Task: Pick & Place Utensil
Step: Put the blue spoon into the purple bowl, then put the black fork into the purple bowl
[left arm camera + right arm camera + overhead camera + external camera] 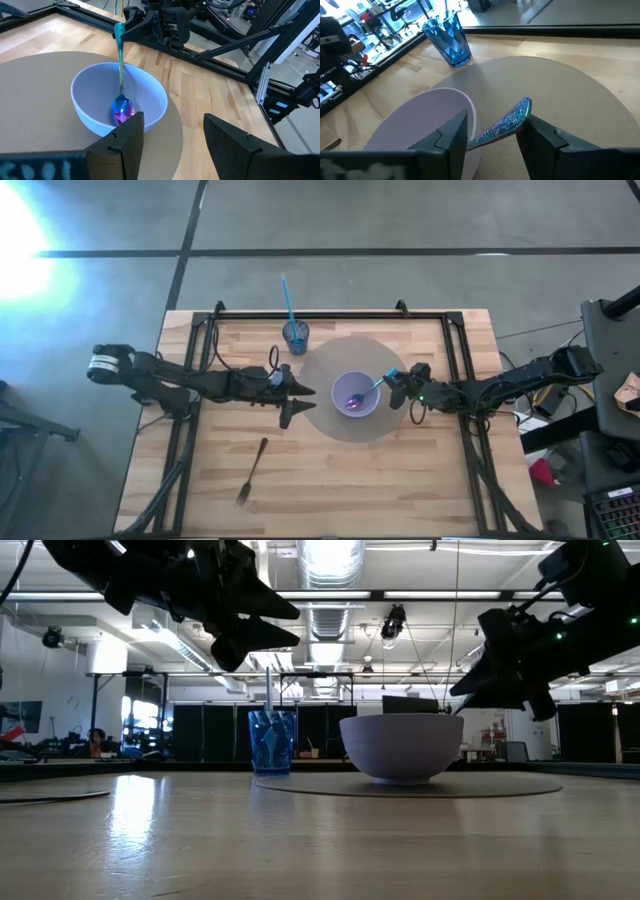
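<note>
- Right gripper (395, 381) sits just off the right rim of the bowl (355, 394), fingers spread apart with nothing pinched. In the right wrist view the spoon's (505, 123) patterned blue handle pokes up through the gap between the two fingers, but I can't tell if either one touches it.
- Spoon is in the bowl: shiny purple-blue scoop end down at the bottom, handle leaning up over the rim toward the right arm. Left wrist view shows that pretty clearly.
- Left gripper (303, 393) hangs on the other side, just left of the bowl and above the edge of the round mat (330, 423). Its fingers are apart too, holding nothing.
- Bowl is a pale lilac one, sitting roughly mid-mat, upright.
- Fork (251, 472) lies flat on the wooden table (420, 480) near the front edge, left of center, well apart from the mat and both grippers.
- Farther back, a blue faceted cup (295, 336) stands just off the mat's far-left edge with a blue straw-like stick (288, 298) standing in it.
</note>
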